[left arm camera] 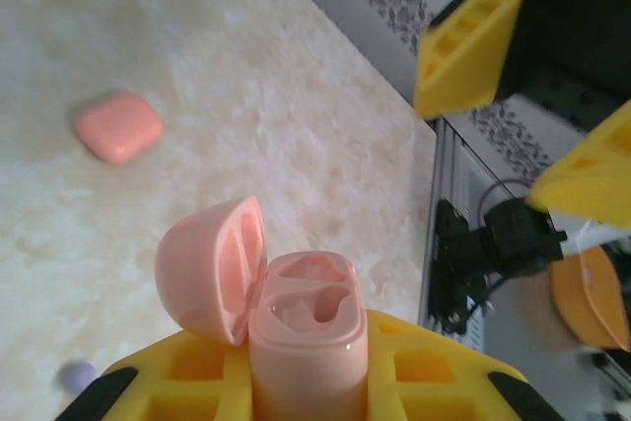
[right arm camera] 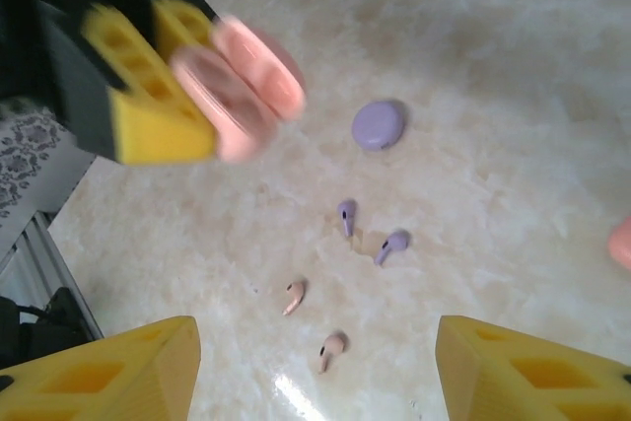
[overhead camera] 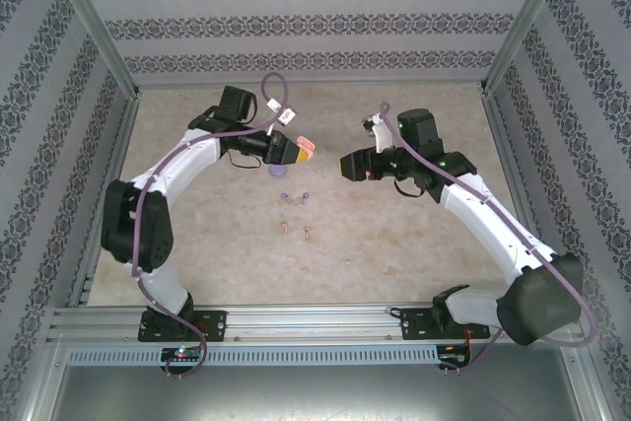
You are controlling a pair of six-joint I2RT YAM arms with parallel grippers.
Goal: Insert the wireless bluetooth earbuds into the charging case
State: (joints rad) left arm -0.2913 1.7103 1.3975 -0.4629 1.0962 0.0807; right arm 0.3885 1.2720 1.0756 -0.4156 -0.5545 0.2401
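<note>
Left wrist view looks down into the pink charging case [left arm camera: 308, 327], clamped upright in the left tool [left arm camera: 308, 382], its lid hinged back to the left and its two wells showing. A closed coral case [left arm camera: 118, 127] lies well apart on the bench [left arm camera: 296, 125]. Right wrist view gives what that angle lacks, the earbuds lying loose on the bench. Two purple earbuds [right arm camera: 346, 214] sit near each other just below a closed purple case [right arm camera: 379, 125], and two pink earbuds [right arm camera: 294, 296] lie nearer the camera. The right tool [right arm camera: 320, 386] hangs above them, fingers spread wide and gripping nothing. Top external view sets the two tools facing each other over the far half of the bench, with the four earbuds lying nearer the arm bases.
</note>
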